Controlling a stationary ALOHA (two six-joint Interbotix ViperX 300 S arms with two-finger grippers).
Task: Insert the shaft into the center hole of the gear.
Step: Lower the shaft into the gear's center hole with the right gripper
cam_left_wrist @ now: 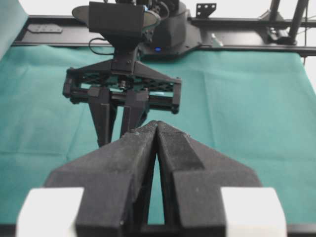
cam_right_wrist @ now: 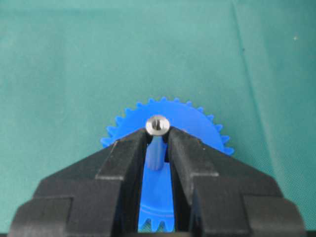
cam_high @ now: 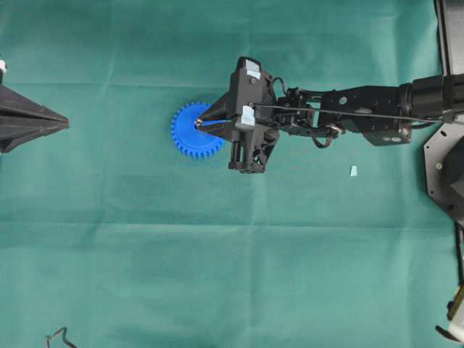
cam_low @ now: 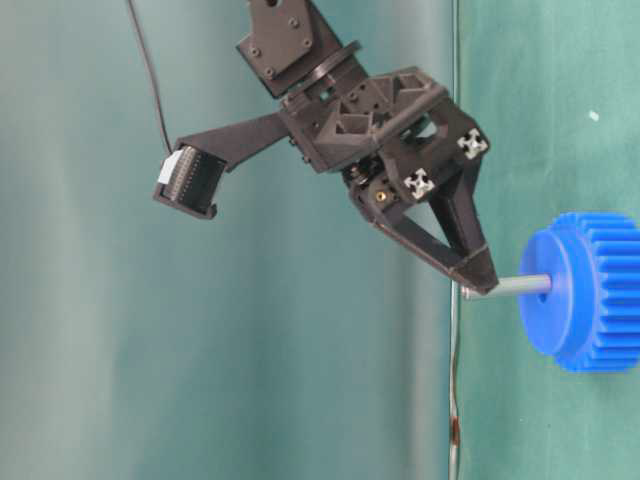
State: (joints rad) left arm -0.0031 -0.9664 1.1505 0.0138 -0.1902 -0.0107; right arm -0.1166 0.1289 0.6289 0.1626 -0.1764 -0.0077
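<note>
The right gripper (cam_high: 201, 125) is clamping the shaft (cam_low: 508, 287) near its top end, right over the middle of the gear (cam_high: 190, 133). The table-level view is giving the best read: the silvery pin is running from the fingertips (cam_low: 478, 275) to the raised hub of the gear, its lower end sitting beside the center hole (cam_low: 543, 285). The overhead view is hiding that pin almost entirely under the fingers. The right wrist camera is looking straight down the shaft's shiny rounded end (cam_right_wrist: 157, 124), pinched between the two black fingers, with blue teeth fanning out behind.

The left gripper (cam_left_wrist: 157, 127) is sitting well off at the left edge of the overhead view, its fingers pressed together on nothing, pointing toward the right arm.

Everything is lying on a green cloth (cam_high: 145, 239), faintly creased. A small pale-blue scrap (cam_high: 353, 171) is resting on it to the right of the gear, well apart. A dark frame and the arm bases are lining the far edge in the left wrist view. Around the gear the cloth is lying bare on every side.
</note>
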